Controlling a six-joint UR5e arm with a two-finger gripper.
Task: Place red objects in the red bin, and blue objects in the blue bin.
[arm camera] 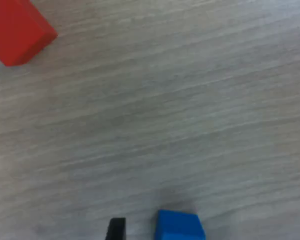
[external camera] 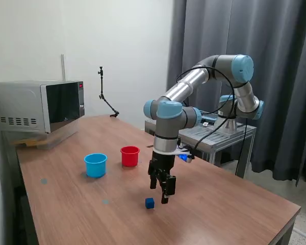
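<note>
A white-walled room with a grey curtain frames a brown wooden desk point(external camera: 66, 204), where your UR5e arm point(external camera: 194, 84) leans down over the near side of the board. The tool point(external camera: 166, 195) hangs low above the desk, fingers pointing down, and a blue cube point(external camera: 150, 203) sits on the wood just beside it, toward the exterior view's left and slightly nearer that camera. That offset is what your coming move turns on: in the wrist view the blue cube point(arm camera: 180, 226) lies at the very edge of the picture, between one dark finger tip point(arm camera: 116, 228) and a sliver of the other at the far border, closer to the first than to the second. The jaws stand wide apart and grip nothing. The cube looks square to the fingers, with no long axis to favour, so a short shift to centre it and a straight drop would likely do.

A red cube point(arm camera: 17, 32) rests well apart from the blue one in the wrist view, turned at an angle to the wood grain; you cannot pick it out in the exterior view. The blue bin point(external camera: 96, 165) and the red bin point(external camera: 130, 155) stand side by side further back on the desk, upright, blue toward the exterior view's left, near each other but not touching. Nothing lies between the tool and the cups. A microwave point(external camera: 38, 105) sits at the far corner, well out of the way.
</note>
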